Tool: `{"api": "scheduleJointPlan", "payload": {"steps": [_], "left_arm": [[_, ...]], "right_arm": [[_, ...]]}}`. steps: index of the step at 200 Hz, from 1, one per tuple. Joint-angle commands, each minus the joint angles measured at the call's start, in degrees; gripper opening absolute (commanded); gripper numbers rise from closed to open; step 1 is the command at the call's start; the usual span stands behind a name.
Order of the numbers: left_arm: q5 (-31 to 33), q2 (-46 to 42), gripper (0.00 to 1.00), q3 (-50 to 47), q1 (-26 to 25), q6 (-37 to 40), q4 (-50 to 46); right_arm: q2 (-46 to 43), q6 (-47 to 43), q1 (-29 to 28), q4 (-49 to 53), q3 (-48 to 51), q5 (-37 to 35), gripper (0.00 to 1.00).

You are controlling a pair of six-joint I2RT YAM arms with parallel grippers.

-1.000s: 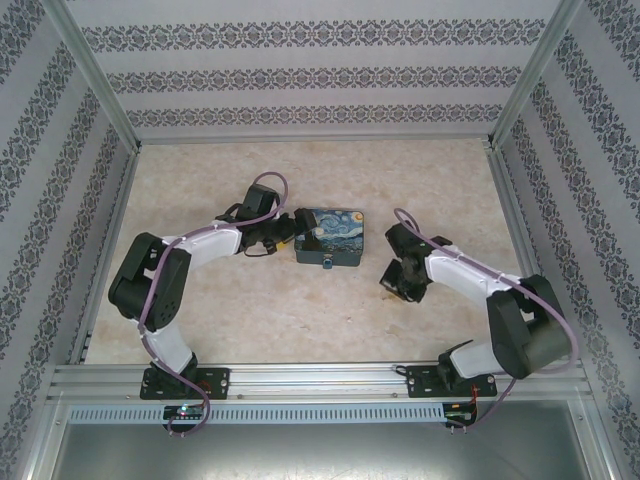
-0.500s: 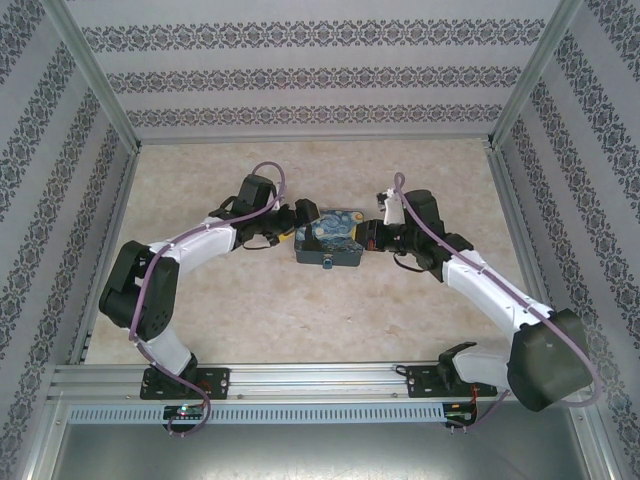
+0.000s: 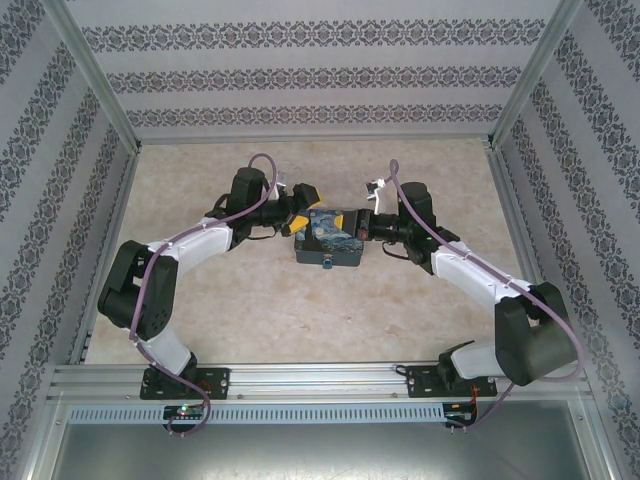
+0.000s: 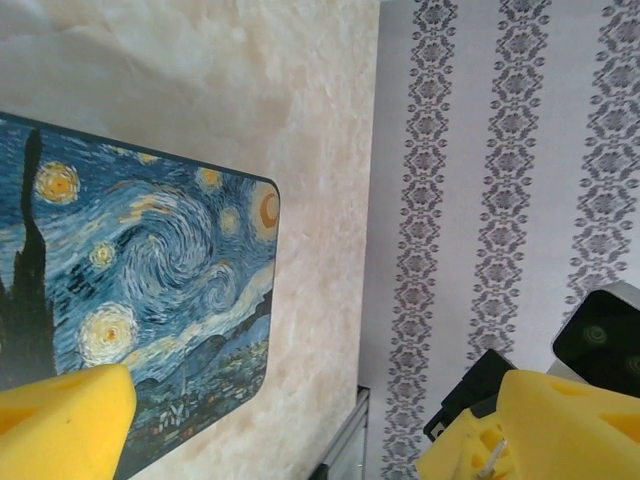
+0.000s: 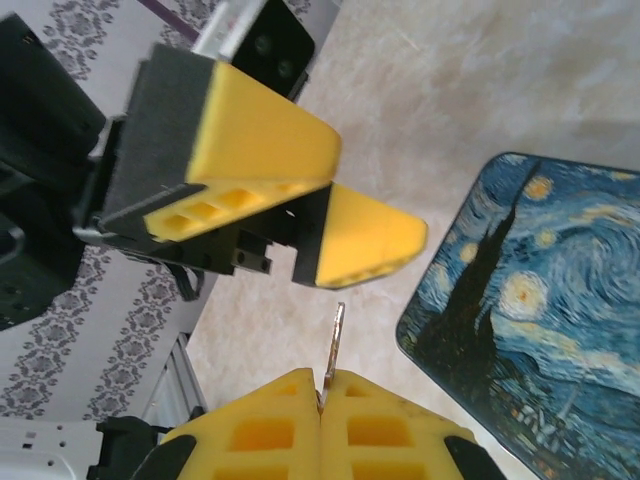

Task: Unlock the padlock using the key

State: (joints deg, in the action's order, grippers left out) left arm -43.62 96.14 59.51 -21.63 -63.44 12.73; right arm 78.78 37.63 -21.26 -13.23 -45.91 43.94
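The tiny blue padlock [image 3: 327, 266] sits against the near side of the starry-night tin [image 3: 328, 238]. My right gripper [image 5: 322, 385] is shut on the thin silver key [image 5: 335, 338], whose blade sticks up from between the yellow fingertips. It hovers by the tin's far right corner [image 3: 368, 227]. My left gripper [image 3: 300, 204] is open over the tin's far left corner, its yellow fingers [image 5: 368, 238] spread just beyond the key's tip. In the left wrist view the tin's lid [image 4: 150, 290] lies below the left gripper [image 4: 315, 425], and nothing is between the jaws.
The tin [image 5: 540, 300] stands mid-table on the beige marbled surface [image 3: 250, 310]. Patterned walls [image 3: 320, 80] and aluminium frame rails [image 3: 100, 250] close in the back and sides. The two grippers face each other closely above the tin's far edge.
The right arm swung from the near right up to the tin's far right corner. The left gripper lifted from the tin's left side toward its far left corner.
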Motion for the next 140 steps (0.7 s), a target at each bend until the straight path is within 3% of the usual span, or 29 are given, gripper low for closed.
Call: {"api": "scheduleJointPlan", "payload": {"steps": [1, 53, 81, 140], "left_arm": [[-2.22, -0.71, 0.91, -1.13, 0.45, -3.34, 6.54], [-4.38, -0.07, 0.81, -1.42, 0.37, -6.27, 13.45], [-6.15, 0.15, 0.73, -0.62, -0.03, -6.25, 14.84], [-5.87, 0.25, 0.66, -1.0, -1.23, -5.87, 15.65]], "right_arm": [[0.7, 0.67, -0.49, -4.76, -1.85, 3.84, 0.0], [2.98, -0.1, 1.11, -4.63, -3.28, 16.21, 0.0], [4.32, 0.25, 2.03, -4.7, -4.13, 17.4, 0.0], [6.0, 1.33, 2.92, -5.66, -5.32, 16.53, 0.0]]}}
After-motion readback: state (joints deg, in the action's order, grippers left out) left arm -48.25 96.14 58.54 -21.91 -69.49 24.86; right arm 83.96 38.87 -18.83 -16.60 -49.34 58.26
